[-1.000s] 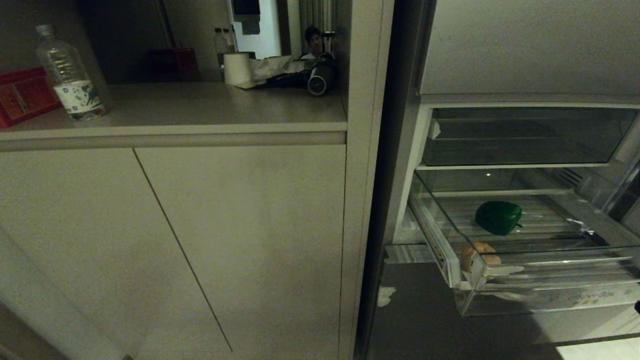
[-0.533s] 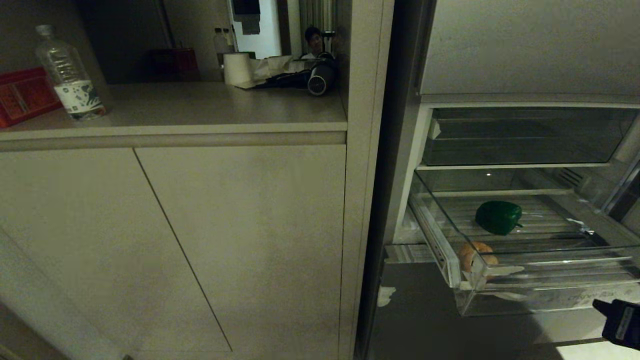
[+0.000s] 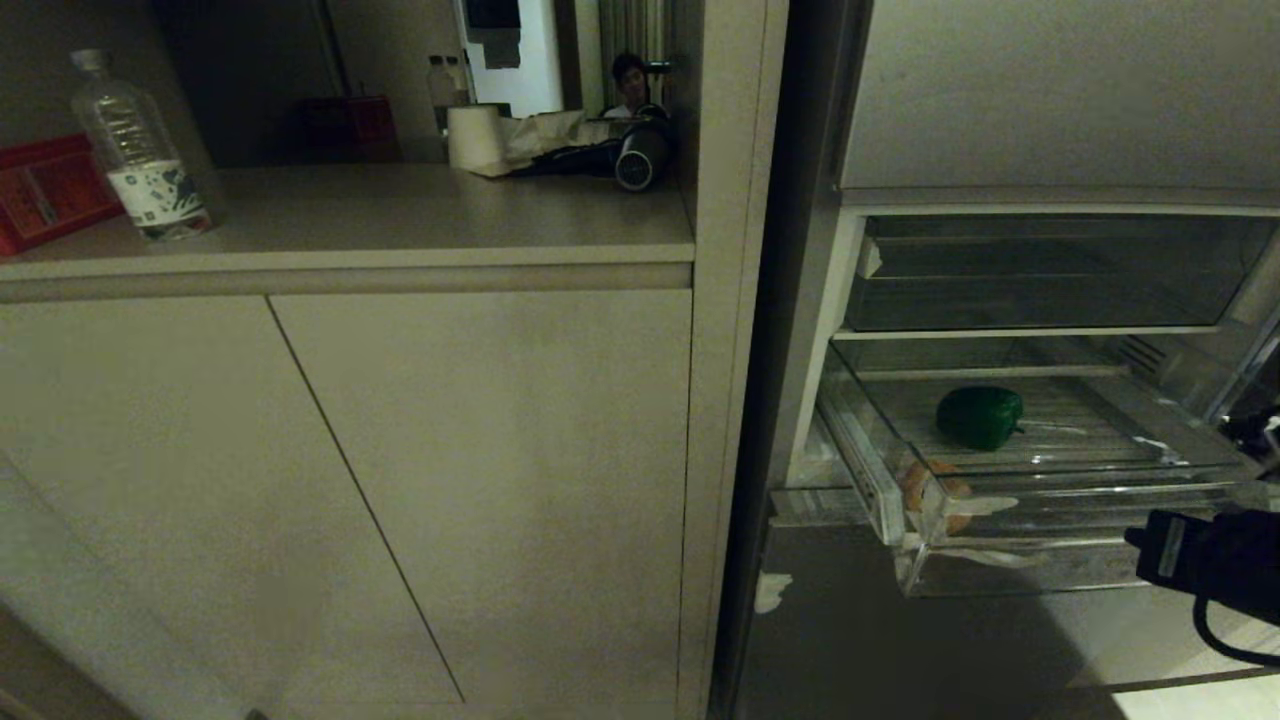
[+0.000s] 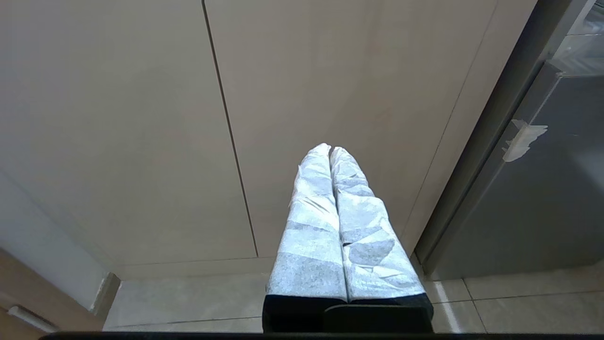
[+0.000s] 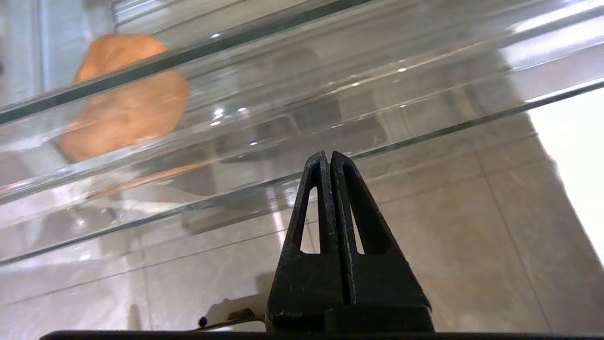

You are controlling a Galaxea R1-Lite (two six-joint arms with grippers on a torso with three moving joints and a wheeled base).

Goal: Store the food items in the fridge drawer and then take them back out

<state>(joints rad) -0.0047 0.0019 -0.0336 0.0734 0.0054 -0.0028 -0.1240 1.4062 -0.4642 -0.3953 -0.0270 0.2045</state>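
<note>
Beige cabinet doors (image 3: 400,480) stand under a dim table (image 3: 400,215) carrying a clear bottle (image 3: 140,150) and a paper roll (image 3: 473,136). Pale floor tiles (image 4: 519,302) catch bright light near the grey steel panel (image 4: 542,203).

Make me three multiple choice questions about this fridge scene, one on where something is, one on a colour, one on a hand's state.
1. Where is the bun?
A. drawer's front left corner
B. on the counter
C. on the floor

2. What colour is the pepper in the drawer?
A. red
B. green
C. yellow

3. How is the right hand?
A. open, empty
B. shut on the bun
C. shut, empty

Key: A, it sits behind the clear front lip; B, it is dark green; C, its fingers meet with nothing between.
</note>
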